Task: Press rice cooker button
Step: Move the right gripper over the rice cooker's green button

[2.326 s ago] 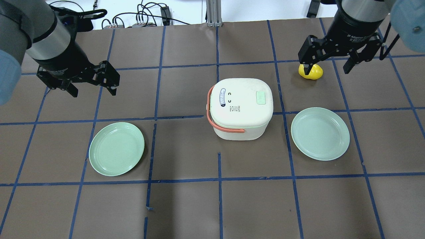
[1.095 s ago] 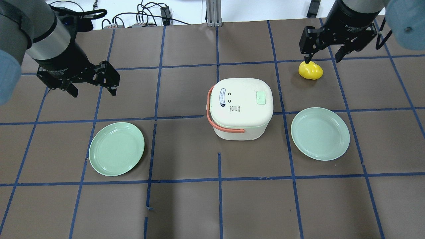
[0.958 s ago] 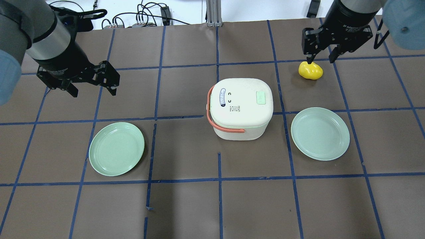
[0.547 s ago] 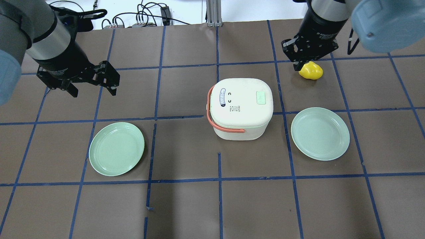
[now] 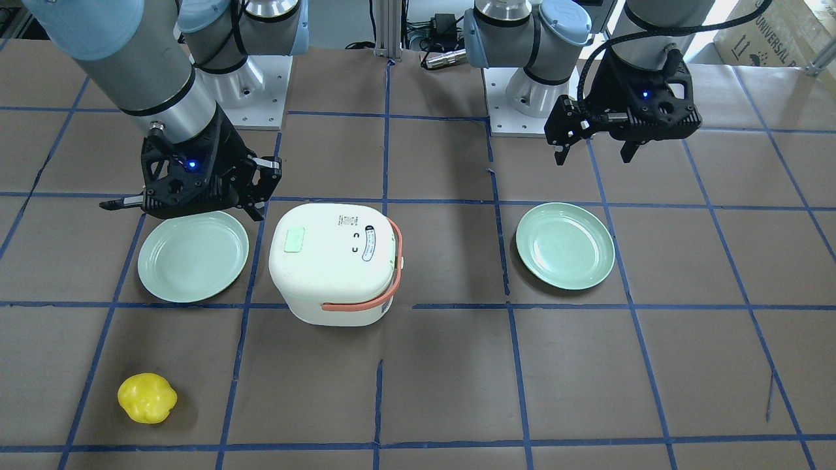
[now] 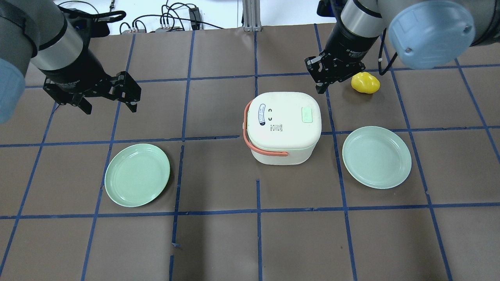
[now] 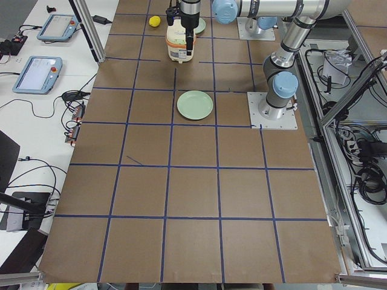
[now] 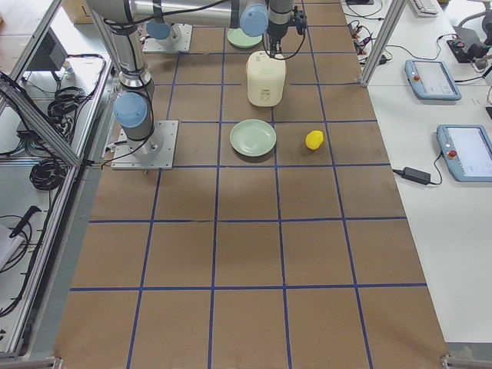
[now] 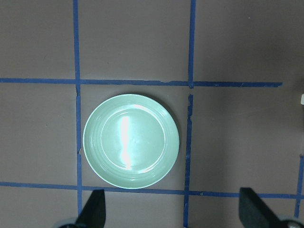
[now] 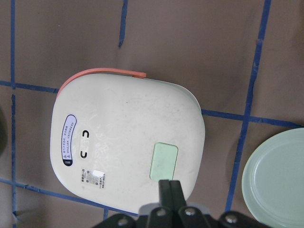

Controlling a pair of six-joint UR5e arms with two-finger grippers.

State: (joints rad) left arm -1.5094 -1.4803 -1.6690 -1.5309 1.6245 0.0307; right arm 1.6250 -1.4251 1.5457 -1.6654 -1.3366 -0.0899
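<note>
overhead exterior view: the cream, rounded-square plastic rice cooker (image 6: 283, 128) with an orange carry handle (image 6: 247, 136) stands near the middle of the brown paper-covered table (image 6: 218, 242), lid down. its pale green rectangular button (image 6: 307, 115) sits on the lid top, toward the robot's right. the right gripper (image 6: 322, 86) hangs at the cooker's far right corner, fingers pressed together and holding nothing. in the right wrist-mounted view the joined fingertips (image 10: 164, 187) lie just beside the button's edge; contact cannot be judged. a yellow lumpy object (image 6: 365, 82) lies on the table just beside that gripper, apart from the cooker. the left gripper (image 6: 110, 106) hovers well apart from the cooker, fingers spread and empty, above the table beyond a round pale green plate (image 6: 137, 174). a second, matching plate (image 6: 377, 157) lies near the cooker's right side, not touching it.
</note>
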